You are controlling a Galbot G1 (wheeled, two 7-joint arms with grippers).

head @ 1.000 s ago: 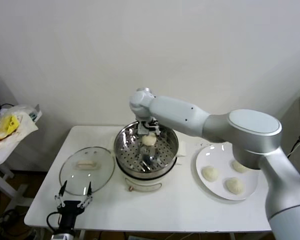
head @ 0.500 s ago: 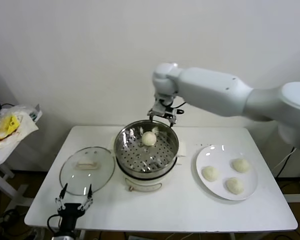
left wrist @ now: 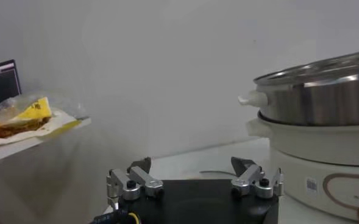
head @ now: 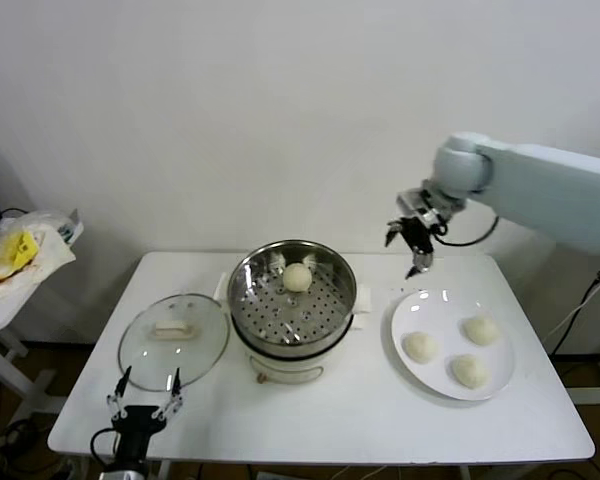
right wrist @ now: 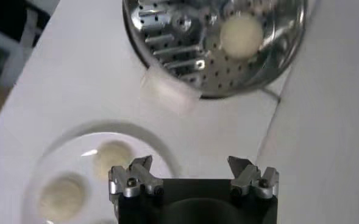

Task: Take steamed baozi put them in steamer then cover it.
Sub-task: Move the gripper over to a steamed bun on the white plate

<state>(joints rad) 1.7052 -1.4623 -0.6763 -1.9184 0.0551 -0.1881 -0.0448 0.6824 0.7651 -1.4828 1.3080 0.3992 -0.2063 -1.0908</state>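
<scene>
Right gripper (head: 414, 247) wide, empty, above the plate's (head: 404, 318) far rim.

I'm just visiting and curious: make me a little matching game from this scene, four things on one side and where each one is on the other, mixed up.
Things:
1. glass lid
2. lone baozi
3. three baozi
4. right hand

Places:
A. on the white plate
B. in the air above the plate's far edge, open and empty
C. flat on the table, to the robot's left of the steamer
D. inside the steamer

Pairs: 1-C, 2-D, 3-A, 4-B
</scene>
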